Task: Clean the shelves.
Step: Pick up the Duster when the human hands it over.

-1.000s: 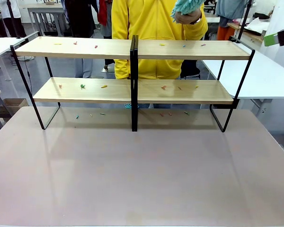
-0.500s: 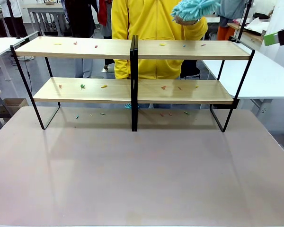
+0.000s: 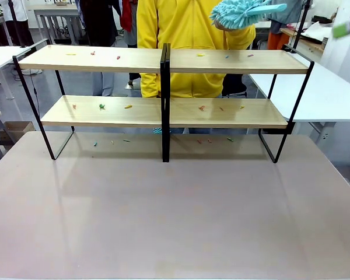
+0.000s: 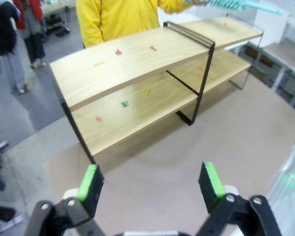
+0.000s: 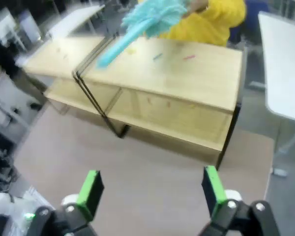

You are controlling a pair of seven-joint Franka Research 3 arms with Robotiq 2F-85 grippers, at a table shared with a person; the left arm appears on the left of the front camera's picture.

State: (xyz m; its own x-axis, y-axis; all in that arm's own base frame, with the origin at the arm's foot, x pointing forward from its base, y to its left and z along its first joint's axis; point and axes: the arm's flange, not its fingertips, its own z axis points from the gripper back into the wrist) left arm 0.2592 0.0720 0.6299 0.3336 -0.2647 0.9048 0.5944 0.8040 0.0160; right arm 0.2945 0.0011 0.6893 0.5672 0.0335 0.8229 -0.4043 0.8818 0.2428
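Note:
The shelves (image 3: 163,61) stand across the far half of the table, and small coloured scraps (image 3: 128,107) lie on their wood boards. Behind them a person in a yellow top (image 3: 181,23) holds a turquoise duster (image 3: 240,11) above the right upper board, handle pointing right. My left gripper (image 4: 151,181) hangs open above the table, well short of the shelves (image 4: 137,59). My right gripper (image 5: 151,191) is open too, high over the table, short of the shelves' (image 5: 196,69) right end. The duster (image 5: 150,17) sticks its handle out towards it. A green pad (image 3: 345,27) shows blurred at the top right of the front view.
The pinkish-grey table (image 3: 175,221) stretches bare in front of the shelves, with a few scraps (image 3: 204,140) under the lower boards. White tables stand to the right (image 3: 326,87) and left (image 3: 0,55). Other people stand farther back.
The person's hand has turned the duster so its fluffy head lies flat and its handle points right. My right gripper's green pad has risen at the top right edge.

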